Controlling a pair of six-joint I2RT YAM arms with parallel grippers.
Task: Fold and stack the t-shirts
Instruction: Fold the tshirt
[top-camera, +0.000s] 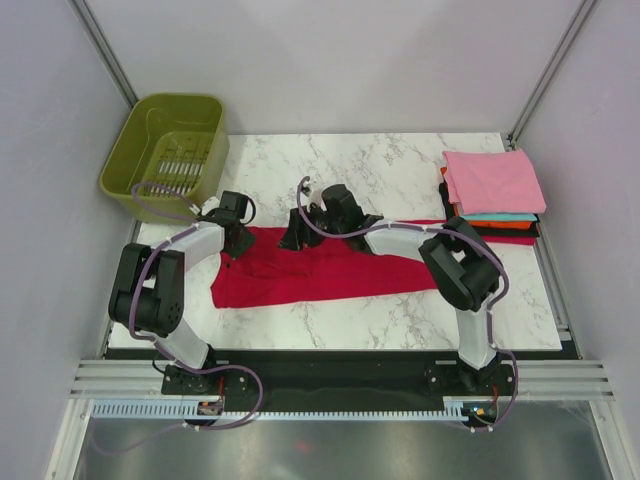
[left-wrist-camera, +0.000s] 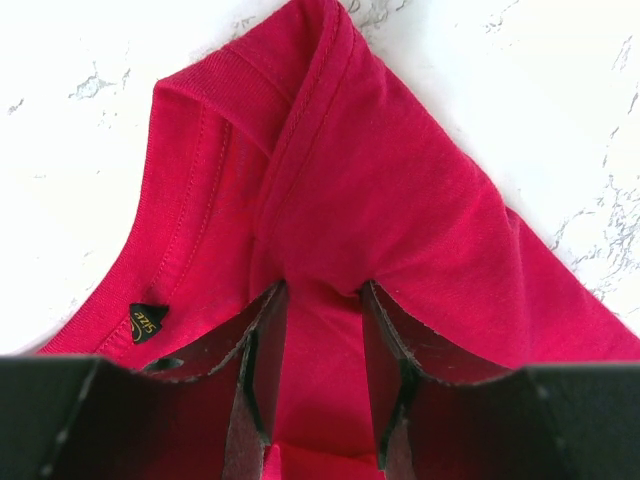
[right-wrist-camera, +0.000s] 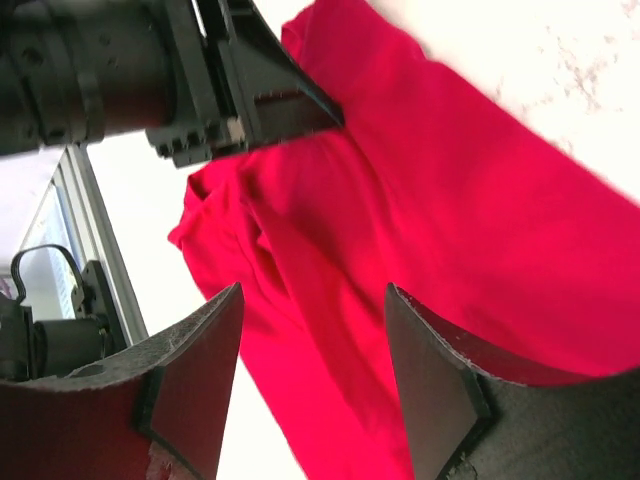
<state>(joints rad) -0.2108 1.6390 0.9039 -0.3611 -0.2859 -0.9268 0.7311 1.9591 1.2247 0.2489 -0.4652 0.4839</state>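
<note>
Crimson t-shirt (top-camera: 330, 270) folded into a long band across the middle of the marble surface (top-camera: 400, 165), left gripper (left-wrist-camera: 323, 290) by the collar, jaws pinched on a ridge of cloth, right gripper (right-wrist-camera: 314, 292) over the band, jaws spread wide, holding nothing, pink-topped stack of folded t-shirts (top-camera: 493, 180) far right

The basket (top-camera: 124, 152) lies back-left, folded stack (top-camera: 493, 185) back-right, folded t-shirt (top-camera: 330, 270) between.

Small black neck tag (left-wrist-camera: 147, 320) on crimson t-shirt (left-wrist-camera: 400, 200): gold "size".
</note>
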